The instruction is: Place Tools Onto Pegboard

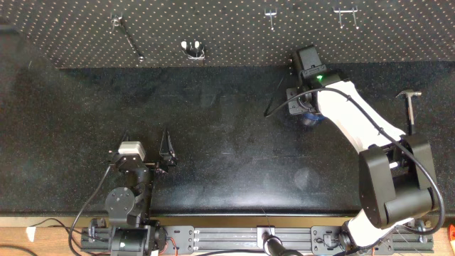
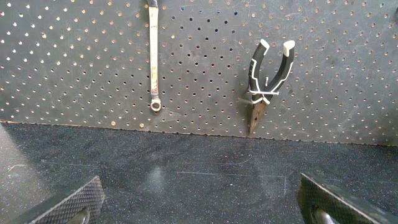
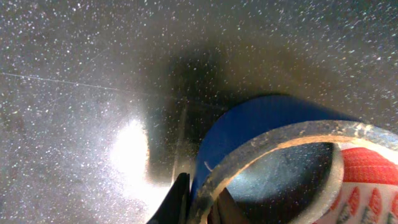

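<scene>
Tape roll (image 3: 249, 124) sits in the right tool (image 3: 198, 208) near the back of the bench (image 1: 213, 149), just in front of the pegboard (image 1: 234, 28). The two fingers straddle the roll's wall, one inside the hole and one outside, and look clamped on it. Nearest free hook (image 1: 270, 16) is on the board beyond the roll and a bit toward the left arm's side. Second free hook (image 1: 346, 14) is further to the right. My read: the next move depends on lifting the roll and turning it so its open hole faces the board and the hook prong can pass through. The roll has no long axis, so only the hole's direction counts. The right arm is far nearer. Left tool (image 2: 202, 205) is back by its base, well apart from the roll, fingers wide apart and holding nothing. Wrench (image 2: 153, 56) and pliers (image 2: 267, 81) already hang on the board. Hammer (image 1: 409, 107) lies on the bench at the right, handle pointing toward the arm bases, not hung yet
</scene>
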`<act>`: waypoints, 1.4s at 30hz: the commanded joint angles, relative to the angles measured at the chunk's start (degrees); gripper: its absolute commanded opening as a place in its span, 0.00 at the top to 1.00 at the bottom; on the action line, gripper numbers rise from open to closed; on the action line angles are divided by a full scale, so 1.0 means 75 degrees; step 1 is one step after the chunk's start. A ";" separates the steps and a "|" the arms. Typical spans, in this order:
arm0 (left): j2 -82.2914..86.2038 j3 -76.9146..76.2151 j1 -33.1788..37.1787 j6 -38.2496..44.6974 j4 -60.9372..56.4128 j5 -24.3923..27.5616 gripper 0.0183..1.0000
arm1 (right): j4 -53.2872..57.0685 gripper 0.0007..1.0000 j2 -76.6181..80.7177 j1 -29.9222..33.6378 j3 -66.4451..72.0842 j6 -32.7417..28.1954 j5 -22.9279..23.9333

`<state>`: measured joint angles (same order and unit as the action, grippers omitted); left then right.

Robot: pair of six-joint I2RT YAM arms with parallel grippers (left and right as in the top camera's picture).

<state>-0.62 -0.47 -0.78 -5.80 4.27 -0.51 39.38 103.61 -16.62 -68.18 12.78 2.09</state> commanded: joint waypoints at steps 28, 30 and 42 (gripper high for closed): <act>0.0058 0.0020 0.0052 0.0099 0.0052 0.0082 0.00 | -0.5954 0.83 -0.1023 -0.2063 -0.0157 -0.0688 0.1565; 0.0058 0.0020 0.0052 0.0099 0.0052 0.0082 0.00 | -0.5925 0.78 -0.1035 -0.2084 -0.0154 -0.0688 0.1376; 0.0058 0.0020 0.0052 0.0099 0.0052 0.0082 0.00 | -0.3448 0.61 -0.2279 -0.2159 -0.0157 -0.0659 0.1026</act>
<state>-0.62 -0.47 -0.78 -5.78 4.27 -0.36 8.23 90.74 -32.36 -69.06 8.01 11.16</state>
